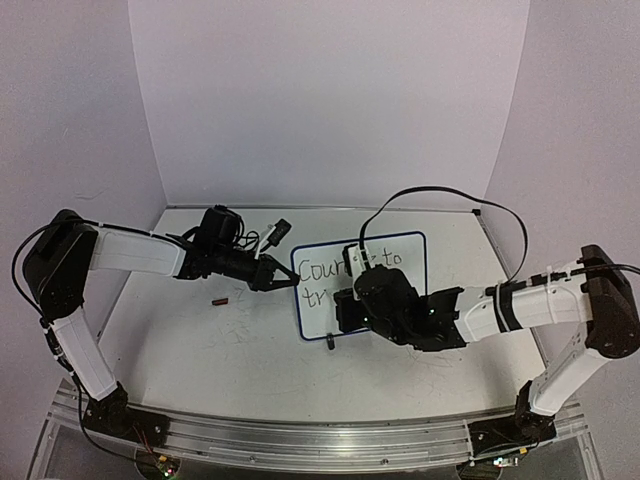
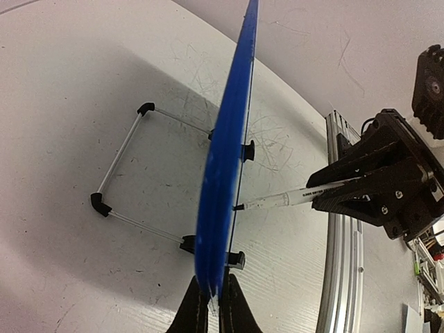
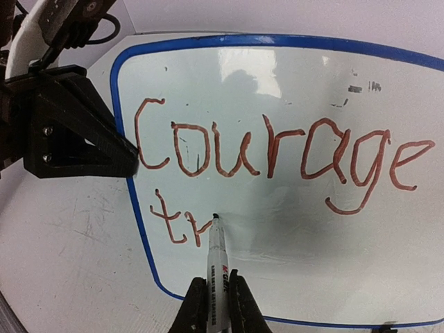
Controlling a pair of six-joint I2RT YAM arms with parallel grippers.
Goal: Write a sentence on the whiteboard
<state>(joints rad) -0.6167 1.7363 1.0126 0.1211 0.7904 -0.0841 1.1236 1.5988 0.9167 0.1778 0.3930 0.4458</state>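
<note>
**Marker tip on the board, second line at "tr"**

The right fingers are clenched round a marker at the low centre of the right wrist view. Its tip touches the whiteboard just after "tr". The left fingers pinch the board's blue frame edge at the bottom centre of their view. The reddish sentence reads "Courage to" above "tr". The marker's label is too small to read. A wire stand sits behind the board on the bench. A small cap lies left of centre in the top view.
</note>
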